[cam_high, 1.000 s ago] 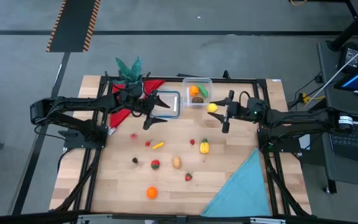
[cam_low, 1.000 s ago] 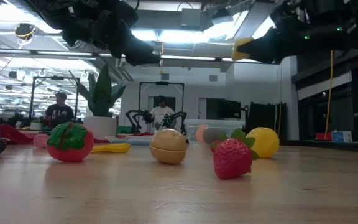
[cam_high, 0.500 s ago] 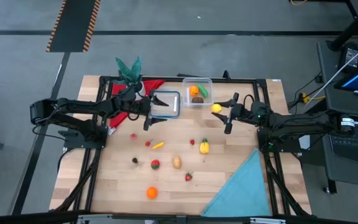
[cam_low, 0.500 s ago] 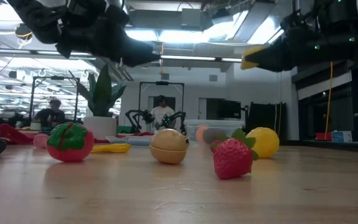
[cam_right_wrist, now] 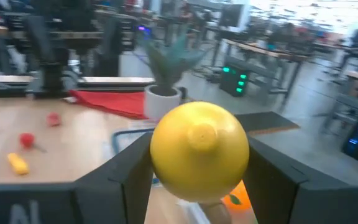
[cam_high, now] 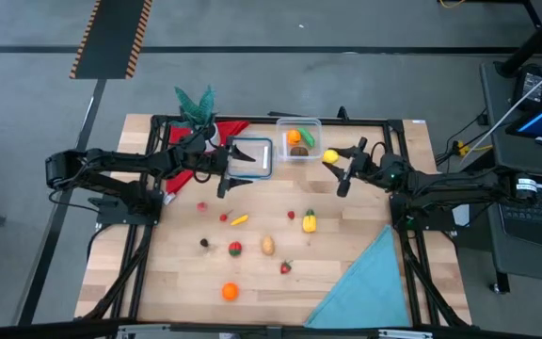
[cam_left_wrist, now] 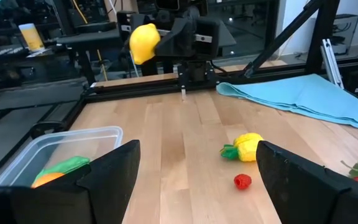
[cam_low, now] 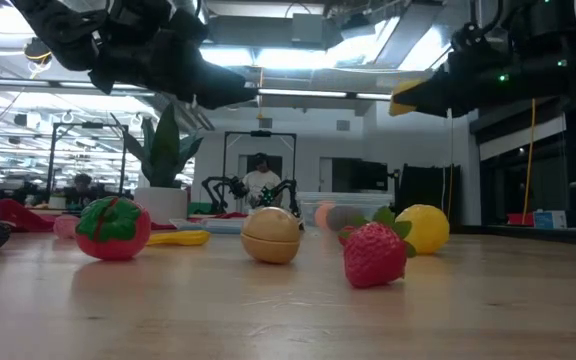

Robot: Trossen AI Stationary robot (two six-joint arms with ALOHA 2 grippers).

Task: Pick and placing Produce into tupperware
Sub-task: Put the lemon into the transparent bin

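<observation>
Grey floor [cam_high: 346, 24] (striped hazard mat [cam_high: 111, 38]).

No readable text, labels, brands or numbers anywhere I look. Only marking: orange-black hazard stripes on a floor mat [cam_high: 111, 38] beyond my worktop [cam_high: 271, 273]; no words on it.

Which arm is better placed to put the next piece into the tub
The right. Its gripper already holds the yellow lemon in the air just beside the tupperware. The left gripper hangs open and empty near the blue-rimmed lid.
</observation>
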